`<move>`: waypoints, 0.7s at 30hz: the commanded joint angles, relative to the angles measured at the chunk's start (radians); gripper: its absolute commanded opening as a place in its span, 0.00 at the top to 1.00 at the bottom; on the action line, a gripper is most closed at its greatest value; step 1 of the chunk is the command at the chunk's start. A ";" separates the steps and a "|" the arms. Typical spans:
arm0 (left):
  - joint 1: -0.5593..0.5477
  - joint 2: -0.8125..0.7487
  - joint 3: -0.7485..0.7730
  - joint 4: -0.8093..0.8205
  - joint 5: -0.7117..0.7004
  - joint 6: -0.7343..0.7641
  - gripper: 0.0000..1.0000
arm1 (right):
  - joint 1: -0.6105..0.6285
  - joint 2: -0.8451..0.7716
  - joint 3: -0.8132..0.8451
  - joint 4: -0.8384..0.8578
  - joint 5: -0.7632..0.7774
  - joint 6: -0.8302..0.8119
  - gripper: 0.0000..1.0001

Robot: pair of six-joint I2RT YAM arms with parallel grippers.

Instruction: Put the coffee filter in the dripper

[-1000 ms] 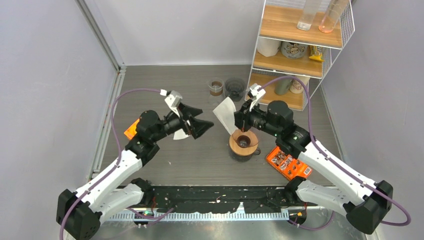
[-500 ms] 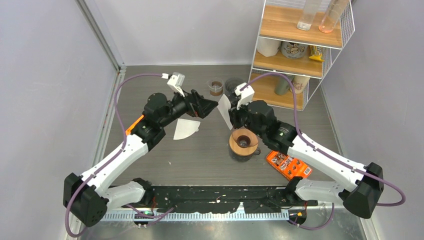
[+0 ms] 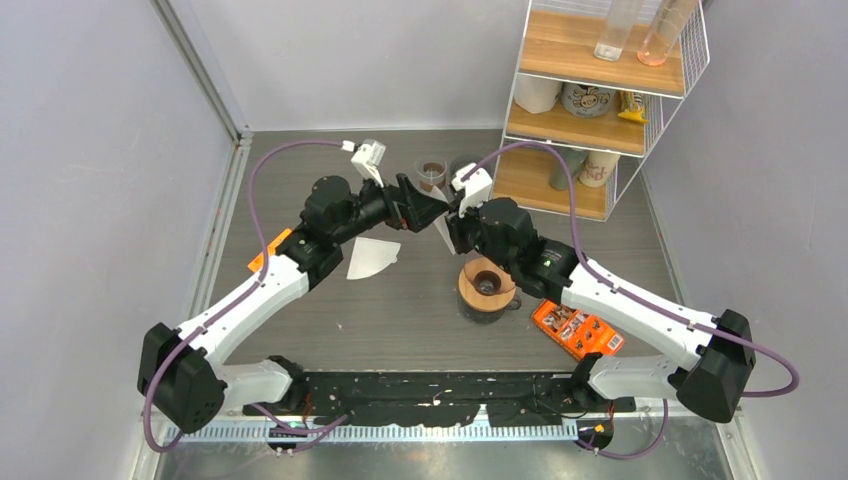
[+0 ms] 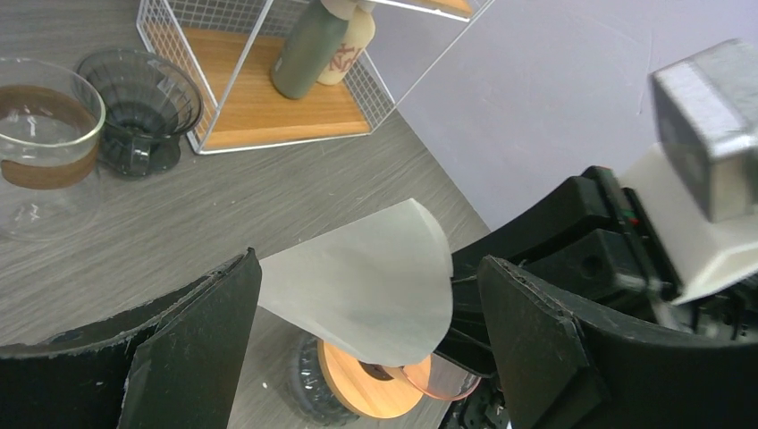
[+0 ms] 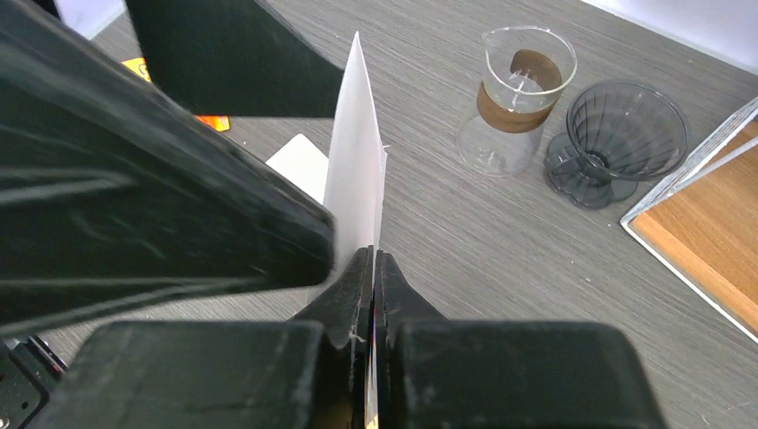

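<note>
While the right gripper (image 5: 374,264) was pinching the lower edge of the white paper cone filter (image 5: 355,161), holding it up off the table (image 3: 400,320), the left gripper (image 4: 368,273) hung with jaws spread wide, one each side of the paper. The wood-collared glass dripper (image 3: 488,284) sat just below it.

We see a wire shelf (image 3: 570,50) with wooden boards at the back right, a glass beaker (image 5: 514,103) near it, and an orange packet (image 3: 577,331) lying nearer.
</note>
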 commanded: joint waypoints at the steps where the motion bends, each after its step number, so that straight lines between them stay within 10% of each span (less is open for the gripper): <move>1: -0.013 0.020 0.049 0.004 -0.020 0.011 0.01 | 0.012 0.005 0.053 0.068 0.023 -0.016 0.95; 21: -0.102 -0.074 0.008 -0.144 -0.449 0.158 0.06 | 0.014 -0.001 0.062 0.032 0.121 -0.007 0.95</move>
